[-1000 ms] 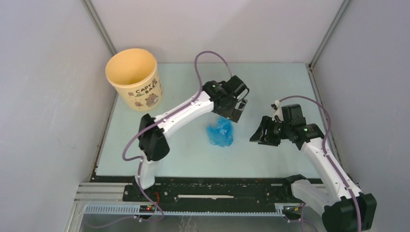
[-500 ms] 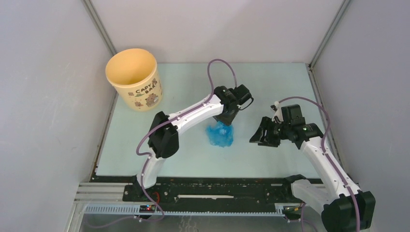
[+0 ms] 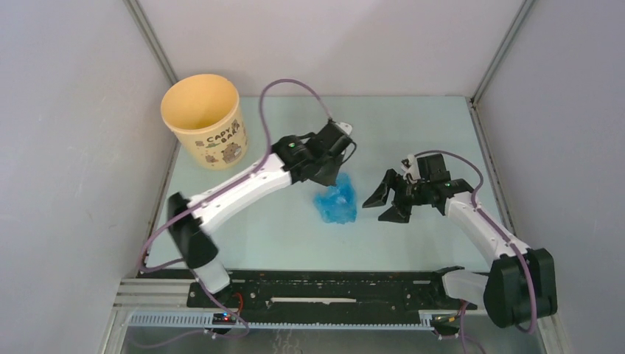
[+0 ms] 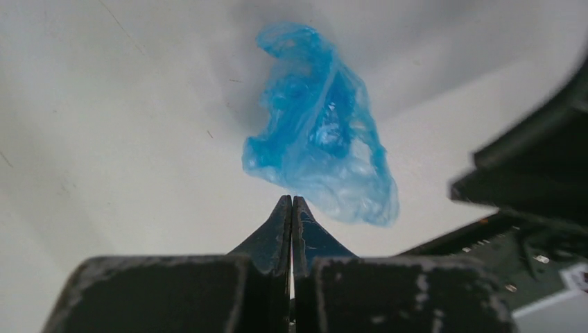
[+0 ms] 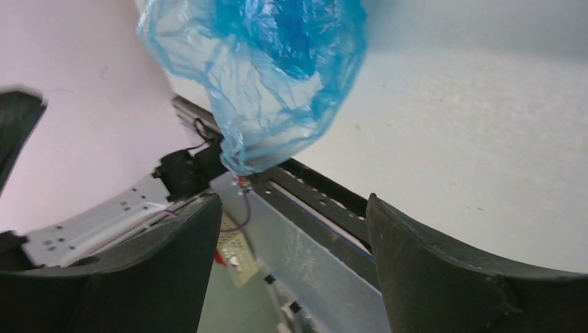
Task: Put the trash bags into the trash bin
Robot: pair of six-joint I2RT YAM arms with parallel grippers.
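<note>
One crumpled blue trash bag (image 3: 335, 204) lies on the pale table between my two grippers. My left gripper (image 3: 337, 178) is above the bag's far edge. In the left wrist view its jaws are shut, with the left gripper (image 4: 291, 200) tips well above the trash bag (image 4: 320, 142). No film shows between the fingers. My right gripper (image 3: 380, 205) stands open just right of the bag. In the right wrist view the trash bag (image 5: 260, 76) sits ahead of the right gripper (image 5: 291, 211), beyond its spread fingers. The tan-yellow trash bin (image 3: 203, 125) stands upright at the far left corner.
Grey walls close in the table on the left, back and right. The black mounting rail (image 3: 332, 287) runs along the near edge. A purple cable (image 3: 291, 85) loops above the left arm between the bin and the bag.
My left gripper went from open to shut and rose above the bag's far edge as its arm swung left. My right gripper opened wider and moved left toward the bag, which stayed put.
</note>
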